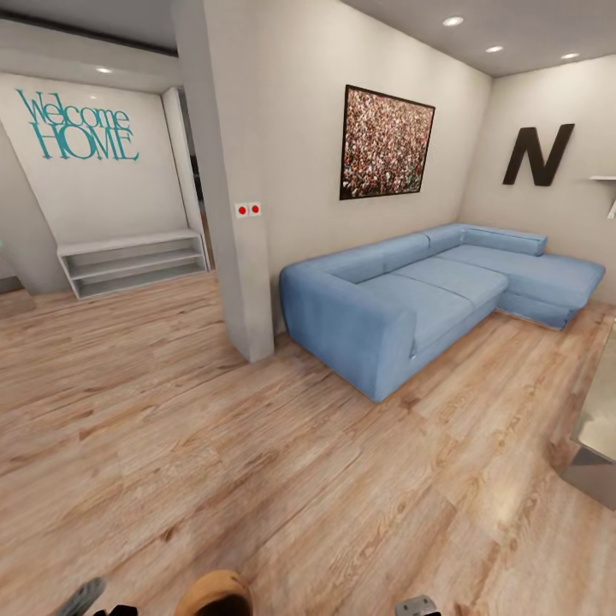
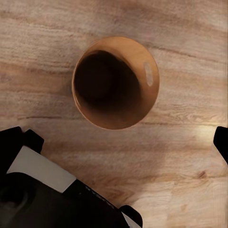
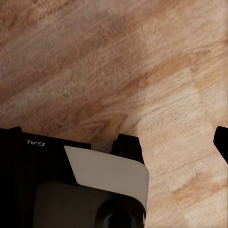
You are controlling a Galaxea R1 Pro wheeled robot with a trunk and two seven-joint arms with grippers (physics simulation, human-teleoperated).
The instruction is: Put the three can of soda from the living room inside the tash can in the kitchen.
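The coppery-brown trash can (image 2: 115, 83) stands on the wood floor, seen from straight above in the left wrist view, with a dark inside and one oval handle cut-out. Its rim (image 1: 214, 593) also peeks in at the bottom edge of the head view, close to my base. My left gripper (image 2: 116, 141) hangs above it, open, its dark fingertips (image 2: 221, 142) far apart and touching nothing. My right gripper (image 3: 116, 142) is open too, over bare floor planks. The soda cans are out of view.
A blue L-shaped sofa (image 1: 428, 295) stands ahead on the right, beside a white wall corner (image 1: 244, 257). A low grey table (image 1: 599, 419) cuts in at the right edge. White shelves (image 1: 133, 261) stand far left under "Welcome HOME" lettering. Open wood floor (image 1: 257, 445) lies ahead.
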